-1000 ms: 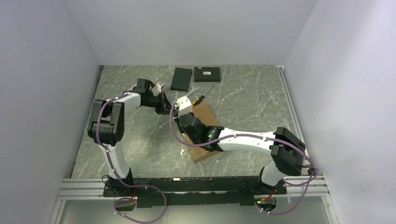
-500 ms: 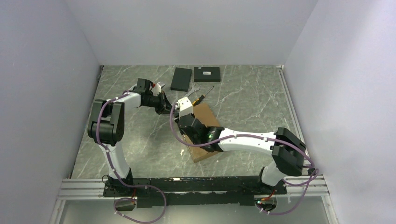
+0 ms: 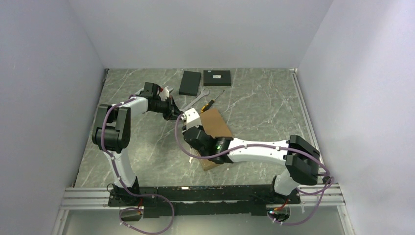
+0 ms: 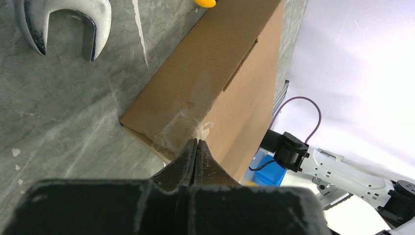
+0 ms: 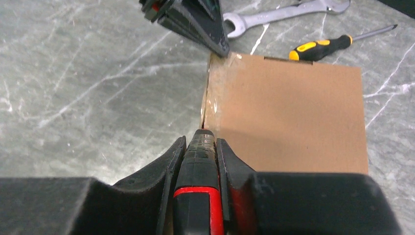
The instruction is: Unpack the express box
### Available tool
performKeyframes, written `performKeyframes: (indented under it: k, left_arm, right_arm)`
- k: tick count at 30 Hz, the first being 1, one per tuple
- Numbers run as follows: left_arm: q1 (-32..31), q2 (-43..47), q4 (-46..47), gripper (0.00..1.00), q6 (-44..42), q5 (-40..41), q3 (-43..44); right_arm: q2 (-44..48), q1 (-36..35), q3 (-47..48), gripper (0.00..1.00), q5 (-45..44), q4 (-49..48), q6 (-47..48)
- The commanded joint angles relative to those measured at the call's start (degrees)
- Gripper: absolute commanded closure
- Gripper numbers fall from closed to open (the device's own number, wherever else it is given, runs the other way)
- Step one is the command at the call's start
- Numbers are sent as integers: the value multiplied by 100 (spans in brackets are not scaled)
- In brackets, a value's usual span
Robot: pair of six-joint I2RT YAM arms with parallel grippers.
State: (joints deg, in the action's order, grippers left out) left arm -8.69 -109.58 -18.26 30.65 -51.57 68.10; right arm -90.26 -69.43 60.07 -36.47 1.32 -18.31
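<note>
Two tools, left tool (image 4: 195, 143) pressed together at express box (image 4: 220, 83) corner, right tool (image 5: 200, 141) pinching black-red cutter (image 5: 198, 169), blade unclear.

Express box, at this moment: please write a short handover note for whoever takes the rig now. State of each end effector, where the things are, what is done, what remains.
Left end effector: shut, tips at a taped corner of the express box; whether it pinches the tape, I cannot tell.
Right end effector: shut on a black-and-red tool, its tip at the taped seam along the box's edge.
Box: lies flat, lid closed, tape on. Wrench and screwdriver lie just beyond it.
Done: tool brought to the seam. Left: cut the tape, open the lid, take the contents out.
</note>
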Motion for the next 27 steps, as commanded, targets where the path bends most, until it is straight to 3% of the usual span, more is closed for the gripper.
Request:
performKeyframes:
  k: [1,21,23,27]
  left_arm:
    - [-10,-134,-85,100,-239,382,124]
    - [-28,89,-222,99,-384,664,262]
    - [-36,322,-425,90,-496,860,374]
    - [-30,815,-855,59,-450,1135,542]
  right_arm:
    - [192,-162,137,100,-102,613,-244]
    - [714,-652,-120,100,-434,1208,-857]
    - [702,-651,-163,100,-461,1085,-808]
    - [613,-651,-112,100,-510,1047,-721]
